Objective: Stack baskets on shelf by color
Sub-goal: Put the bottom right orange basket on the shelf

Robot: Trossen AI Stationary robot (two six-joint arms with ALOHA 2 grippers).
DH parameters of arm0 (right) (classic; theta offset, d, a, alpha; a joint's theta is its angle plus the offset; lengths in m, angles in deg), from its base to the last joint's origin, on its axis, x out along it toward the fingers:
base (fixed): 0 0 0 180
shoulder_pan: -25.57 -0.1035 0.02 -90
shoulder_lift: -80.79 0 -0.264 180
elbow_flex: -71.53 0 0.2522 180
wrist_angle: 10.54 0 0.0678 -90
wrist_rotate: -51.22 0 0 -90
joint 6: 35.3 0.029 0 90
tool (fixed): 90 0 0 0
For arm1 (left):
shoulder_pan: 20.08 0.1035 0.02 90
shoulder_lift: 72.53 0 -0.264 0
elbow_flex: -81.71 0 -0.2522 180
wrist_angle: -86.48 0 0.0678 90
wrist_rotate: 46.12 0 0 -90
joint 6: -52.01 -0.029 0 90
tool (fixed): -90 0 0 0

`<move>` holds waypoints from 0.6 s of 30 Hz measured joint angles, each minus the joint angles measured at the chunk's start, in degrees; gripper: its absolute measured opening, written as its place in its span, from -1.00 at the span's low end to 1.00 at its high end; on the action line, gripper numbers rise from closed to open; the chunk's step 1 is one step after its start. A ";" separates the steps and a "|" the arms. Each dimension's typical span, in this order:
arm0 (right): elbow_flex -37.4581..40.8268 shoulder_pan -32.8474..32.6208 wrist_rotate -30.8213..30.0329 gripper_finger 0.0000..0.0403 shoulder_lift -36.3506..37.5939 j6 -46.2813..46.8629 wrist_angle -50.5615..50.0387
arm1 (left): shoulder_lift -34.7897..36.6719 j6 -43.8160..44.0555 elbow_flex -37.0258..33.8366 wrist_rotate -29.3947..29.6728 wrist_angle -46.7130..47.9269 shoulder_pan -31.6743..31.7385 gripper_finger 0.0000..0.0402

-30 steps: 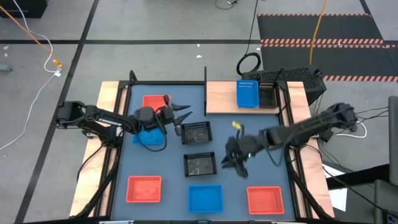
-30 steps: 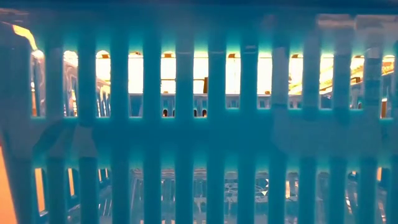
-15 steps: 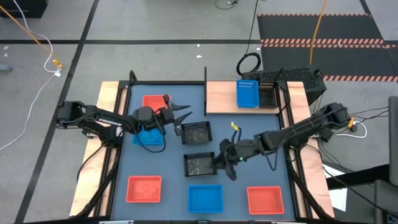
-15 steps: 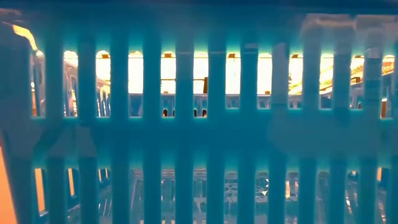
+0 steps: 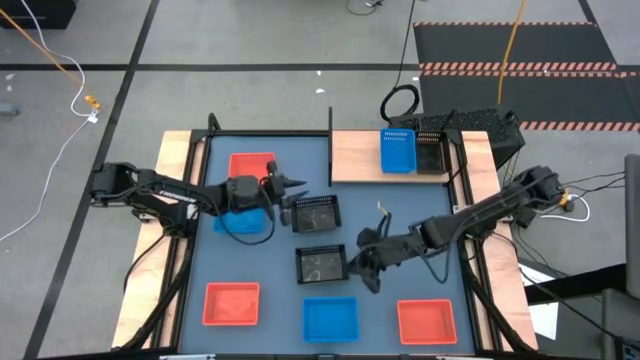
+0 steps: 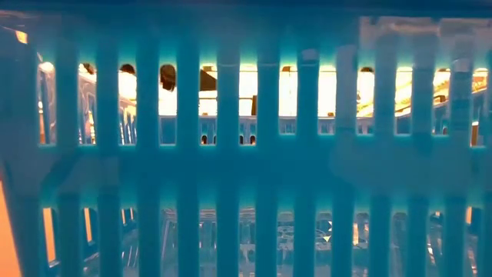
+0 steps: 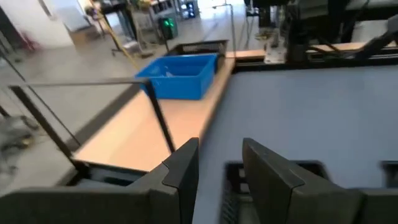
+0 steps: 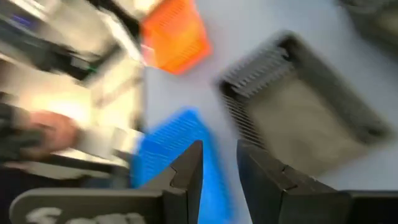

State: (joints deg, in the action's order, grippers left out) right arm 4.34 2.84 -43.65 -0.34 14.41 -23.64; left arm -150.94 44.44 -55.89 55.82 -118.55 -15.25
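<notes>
Right gripper (image 5: 362, 268) just swung in at 3 o'clock of lower black basket (image 5: 321, 264), jaws narrowly spread, empty; likely swings on to front blue basket next.

this looks like a robotics lab or a test workshop, not a home. the blue table (image 5: 380, 215) with wooden edges stands on a grey concrete floor (image 5: 230, 40) marked with dark tape lines, and loose cables lie there: an orange cable (image 5: 45, 50), a white cable (image 5: 60, 150) and a coiled black cable (image 5: 400, 100). behind the table lies a black mat with red and white hazard stripes (image 5: 515, 68). in the left wrist view, far beyond the left gripper (image 7: 221, 165), there are metal racks and equipment (image 7: 149, 18) on an open grey floor.
</notes>
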 joint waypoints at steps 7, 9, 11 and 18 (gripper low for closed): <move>-11.87 -8.02 -7.06 -0.55 -9.25 4.61 -3.68 | 0.00 1.79 0.00 -0.01 -3.39 -4.41 -0.37; -18.12 -10.42 -8.06 -0.55 -12.90 6.55 -9.22 | 0.00 1.79 0.00 -0.03 -5.37 -5.56 -0.37; -24.93 -12.46 -9.68 -0.55 -16.49 10.07 -17.40 | 0.00 1.68 0.00 -0.02 -6.83 -6.63 -0.37; -41.34 -18.43 -8.81 -0.55 -24.37 35.57 -50.83 | 0.00 1.41 0.00 -0.02 -9.53 -9.09 -0.37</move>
State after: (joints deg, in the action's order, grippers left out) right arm -37.00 -15.59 -52.46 -24.71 49.98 -74.47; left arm -150.94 45.86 -55.89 55.80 -128.08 -24.34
